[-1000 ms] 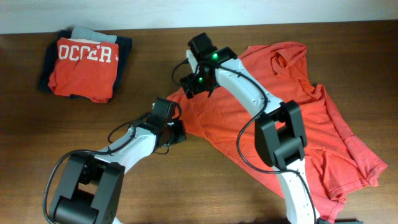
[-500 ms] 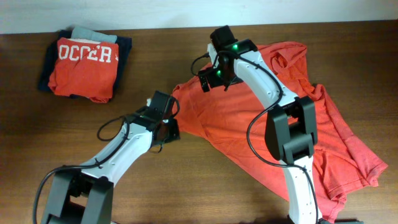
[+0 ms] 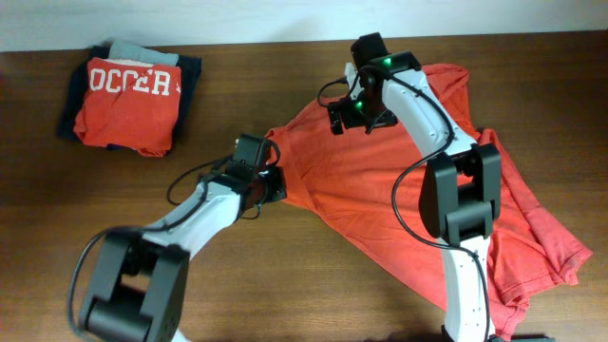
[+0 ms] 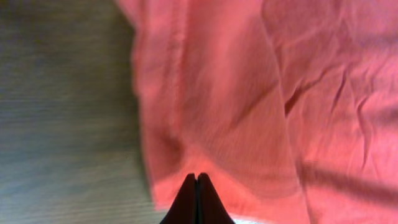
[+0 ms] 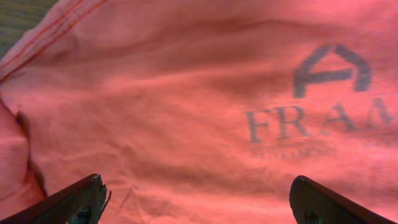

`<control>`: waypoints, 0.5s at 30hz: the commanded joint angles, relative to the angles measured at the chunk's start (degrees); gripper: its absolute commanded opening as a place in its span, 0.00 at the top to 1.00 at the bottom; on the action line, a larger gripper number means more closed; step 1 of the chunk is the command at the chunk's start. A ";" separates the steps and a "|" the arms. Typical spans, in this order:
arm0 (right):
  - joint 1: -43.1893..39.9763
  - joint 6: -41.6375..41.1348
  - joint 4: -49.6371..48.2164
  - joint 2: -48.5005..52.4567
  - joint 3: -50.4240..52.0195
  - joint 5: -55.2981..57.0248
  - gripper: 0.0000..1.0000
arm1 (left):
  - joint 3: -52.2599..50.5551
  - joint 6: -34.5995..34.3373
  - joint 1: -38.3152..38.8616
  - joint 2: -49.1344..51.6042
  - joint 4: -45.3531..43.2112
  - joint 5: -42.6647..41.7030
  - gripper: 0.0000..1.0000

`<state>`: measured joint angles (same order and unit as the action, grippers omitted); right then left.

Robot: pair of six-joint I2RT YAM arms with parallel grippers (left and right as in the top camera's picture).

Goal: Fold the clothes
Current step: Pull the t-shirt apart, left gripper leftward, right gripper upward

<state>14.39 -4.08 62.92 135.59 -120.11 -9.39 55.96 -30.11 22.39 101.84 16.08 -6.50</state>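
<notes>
Since the earlier overhead view, the right arm has swung up and to the right across the cloth, and the left gripper [image 3: 273,185] has edged up onto the garment's near edge. At far left on the table [image 3: 285,285], a stack of folded clothes [image 3: 128,95] sits well apart from the work. The left gripper has its fingers pressed together at the shirt's left border; whether cloth is pinched between them, I cannot tell. The coral T-shirt [image 3: 361,190] lies right of centre, spread diagonally, rumpled, its hem toward the lower right. Above its chest, the right gripper [image 5: 199,202] hangs with jaws spread wide, holding nothing, the dark logo [image 5: 323,106] just beyond it. No fold shows on this shirt yet: I judge this 1 garment barely begun, with flattening and every fold left.
</notes>
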 commanded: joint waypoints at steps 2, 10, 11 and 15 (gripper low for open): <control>-0.28 0.68 0.79 -2.93 -1.07 -0.55 0.01 | 0.76 -1.99 -0.04 3.48 -2.58 -4.22 0.99; -0.28 0.87 1.31 -2.93 -1.07 -0.52 0.01 | 0.76 -5.14 -0.04 4.22 3.48 -3.80 0.99; -0.28 0.85 1.40 -2.93 -1.07 -0.52 0.01 | 0.76 -5.29 -0.04 4.22 4.35 -3.85 0.99; -0.28 0.87 1.88 -2.93 -1.07 -0.52 0.01 | 0.96 -5.27 -0.04 4.20 8.46 -6.54 0.99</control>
<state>14.17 -3.81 64.38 135.59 -120.11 -9.39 57.56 -34.17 22.37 105.43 21.58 -10.85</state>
